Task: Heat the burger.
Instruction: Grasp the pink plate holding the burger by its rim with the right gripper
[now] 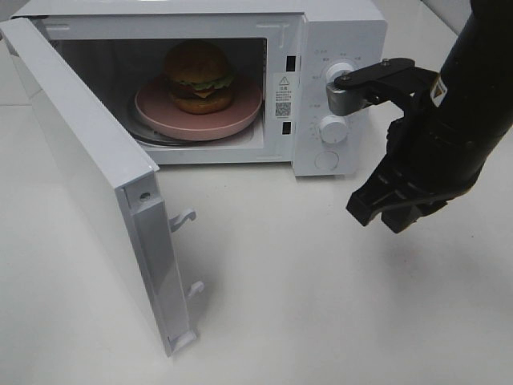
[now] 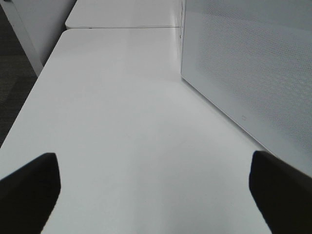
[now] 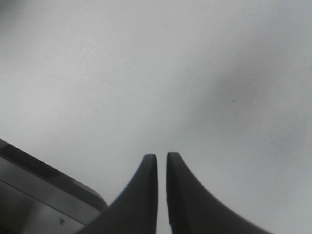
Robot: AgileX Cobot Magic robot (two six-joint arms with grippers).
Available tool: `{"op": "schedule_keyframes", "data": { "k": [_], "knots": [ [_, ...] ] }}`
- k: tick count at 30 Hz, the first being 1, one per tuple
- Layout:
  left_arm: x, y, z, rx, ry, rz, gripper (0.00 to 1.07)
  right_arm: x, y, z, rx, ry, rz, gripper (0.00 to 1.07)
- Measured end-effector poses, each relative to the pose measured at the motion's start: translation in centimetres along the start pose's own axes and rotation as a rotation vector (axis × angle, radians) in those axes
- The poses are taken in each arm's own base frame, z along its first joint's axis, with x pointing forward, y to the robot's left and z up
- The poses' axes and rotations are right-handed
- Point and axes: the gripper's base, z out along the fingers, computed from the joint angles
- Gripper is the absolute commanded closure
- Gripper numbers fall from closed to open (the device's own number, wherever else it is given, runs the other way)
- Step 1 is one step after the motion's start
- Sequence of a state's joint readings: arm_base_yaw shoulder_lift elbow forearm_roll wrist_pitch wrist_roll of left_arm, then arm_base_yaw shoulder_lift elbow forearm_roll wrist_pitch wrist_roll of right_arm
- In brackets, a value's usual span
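Inside the microwave (image 1: 341, 48), soft, squashy burger (image 1: 199, 76) on plate (image 1: 247, 108); lift by plate rim. Right gripper (image 1: 381, 218) pinched, empty; left gripper (image 2: 155, 187) spread wide.

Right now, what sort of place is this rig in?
Probably a lab bench staged as a kitchen: white microwave holding a burger on a pink plate, set on plain white tables.
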State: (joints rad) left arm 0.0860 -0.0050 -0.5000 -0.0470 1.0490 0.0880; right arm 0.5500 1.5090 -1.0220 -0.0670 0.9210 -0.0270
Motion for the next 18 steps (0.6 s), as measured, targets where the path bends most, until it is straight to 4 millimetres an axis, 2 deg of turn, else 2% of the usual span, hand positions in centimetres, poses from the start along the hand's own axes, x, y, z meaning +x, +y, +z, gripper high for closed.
{"op": "schedule_keyframes", "data": {
  "k": [1, 3, 4, 6, 9, 11, 12, 14, 18],
  "knots": [
    [0.0, 0.0, 0.0, 0.0, 0.0, 0.0, 0.09, 0.0, 0.0, 0.0, 0.0, 0.0, 0.0, 0.99],
    [0.0, 0.0, 0.0, 0.0, 0.0, 0.0, 0.09, -0.27, -0.42, -0.41, 0.042, 0.001, -0.153, 0.98],
    [0.0, 0.0, 0.0, 0.0, 0.0, 0.0, 0.09, -0.27, -0.42, -0.41, 0.042, 0.001, -0.153, 0.98],
    [0.0, 0.0, 0.0, 0.0, 0.0, 0.0, 0.09, -0.31, -0.59, -0.47, 0.061, 0.005, -0.29, 0.97],
    [0.0, 0.0, 0.0, 0.0, 0.0, 0.0, 0.09, -0.31, -0.65, -0.47, 0.066, 0.008, -0.344, 0.97],
    [0.0, 0.0, 0.0, 0.0, 0.0, 0.0, 0.09, -0.31, -0.75, -0.48, 0.077, 0.017, -0.547, 0.96],
    [0.0, 0.0, 0.0, 0.0, 0.0, 0.0, 0.09, -0.31, -0.75, -0.48, 0.077, 0.017, -0.547, 0.96],
    [0.0, 0.0, 0.0, 0.0, 0.0, 0.0, 0.09, -0.35, -0.75, -0.48, 0.078, 0.02, -0.696, 0.96],
    [0.0, 0.0, 0.0, 0.0, 0.0, 0.0, 0.09, -0.51, -0.75, -0.48, 0.084, 0.008, -0.829, 0.96]
  ]
}}
